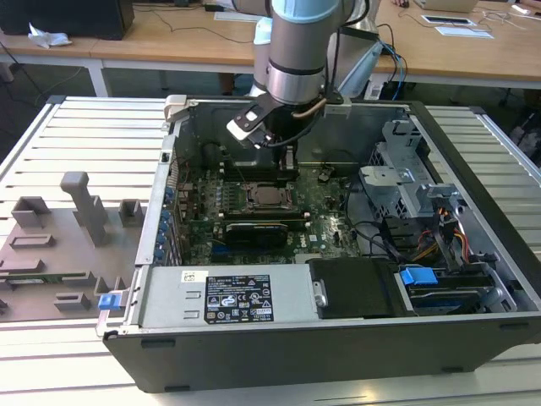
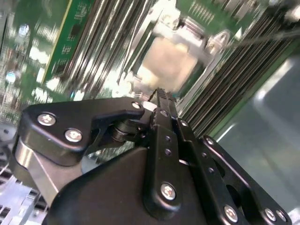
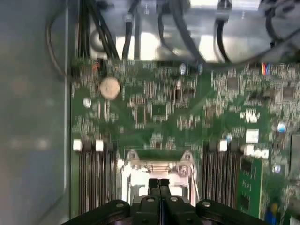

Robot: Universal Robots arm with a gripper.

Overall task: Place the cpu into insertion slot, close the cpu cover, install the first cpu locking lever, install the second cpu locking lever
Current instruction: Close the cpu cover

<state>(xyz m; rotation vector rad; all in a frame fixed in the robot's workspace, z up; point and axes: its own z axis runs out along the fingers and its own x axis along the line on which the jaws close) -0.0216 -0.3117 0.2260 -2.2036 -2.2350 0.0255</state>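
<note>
1 gripper (image 3: 158,182), fingers pinched together and empty, hangs over the cpu (image 1: 269,200) seated in the insertion slot (image 1: 249,204), so locking it down likely demands fine alignment.

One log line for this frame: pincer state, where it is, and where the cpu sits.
pincer: shut, nothing seen held | position: above cpu inside the open case | cpu: lying in insertion slot

Silver cpu (image 1: 270,198) flat, seated in insertion slot (image 1: 251,199)

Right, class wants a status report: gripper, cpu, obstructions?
Gripper shut, empty, hovering by the cpu. Cpu lying in the insertion slot. Memory slots flank it; nothing blocking.
</note>
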